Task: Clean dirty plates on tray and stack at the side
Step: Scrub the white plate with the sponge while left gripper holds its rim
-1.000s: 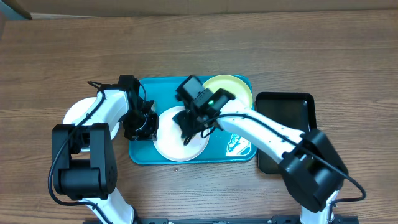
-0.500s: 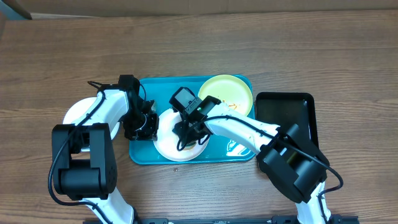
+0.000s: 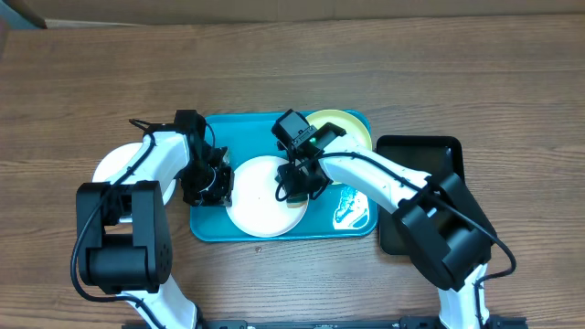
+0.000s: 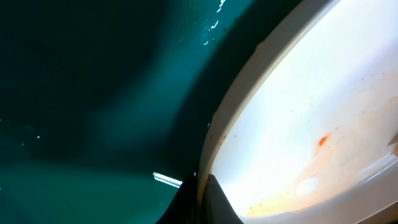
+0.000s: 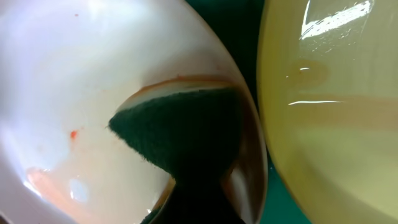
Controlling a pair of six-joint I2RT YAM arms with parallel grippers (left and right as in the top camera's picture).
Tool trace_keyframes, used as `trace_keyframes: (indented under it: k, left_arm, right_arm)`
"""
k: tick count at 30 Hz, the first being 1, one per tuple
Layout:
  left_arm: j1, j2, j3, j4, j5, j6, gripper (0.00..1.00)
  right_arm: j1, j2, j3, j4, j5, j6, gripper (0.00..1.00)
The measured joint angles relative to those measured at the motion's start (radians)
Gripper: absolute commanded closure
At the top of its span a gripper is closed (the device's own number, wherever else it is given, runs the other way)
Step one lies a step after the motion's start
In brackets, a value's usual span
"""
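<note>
Sweeping my right tool [image 3: 298, 181], clamped on the sponge [image 5: 186, 134], back to the right edge of the white plate [image 3: 256, 206]; left tool [image 3: 213, 183] pinches its rim; faint smears [image 4: 321, 140] remain.

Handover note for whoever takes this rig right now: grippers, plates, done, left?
Left gripper: shut on the rim of the white plate in the tray.
Right gripper: shut on a dark scrub pad, on that plate's right side.
Done: a second white plate lies on the table left of the tray.
Left: orange smears on the held plate; then the yellow-green plate at the tray's back right; stack both.
</note>
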Motion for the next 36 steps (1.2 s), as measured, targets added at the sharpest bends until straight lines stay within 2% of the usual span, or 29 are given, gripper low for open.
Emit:
trace_keyframes:
  k: [6,13,23,26,36]
  left_arm:
    - [0.0,0.0,0.0,0.0,0.0,0.0,0.96]
    - [0.0,0.0,0.0,0.0,0.0,0.0,0.96]
    - [0.0,0.0,0.0,0.0,0.0,0.0,0.96]
    - [0.0,0.0,0.0,0.001,0.0,0.0,0.96]
    - [0.0,0.0,0.0,0.002,0.0,0.0,0.96]
  right_arm:
    - [-0.001,-0.081,0.0,0.026,-0.067,-0.011,0.95]
    - [0.042,-0.088,0.0,0.09,-0.096,-0.012,0.92]
    - [0.148,0.015,0.0,0.146,-0.111,-0.011,0.93]
    - [0.15,0.047,0.0,0.146,-0.107,-0.011,0.96]
    - [0.114,0.048,0.006,0.095,-0.019,0.051,0.96]
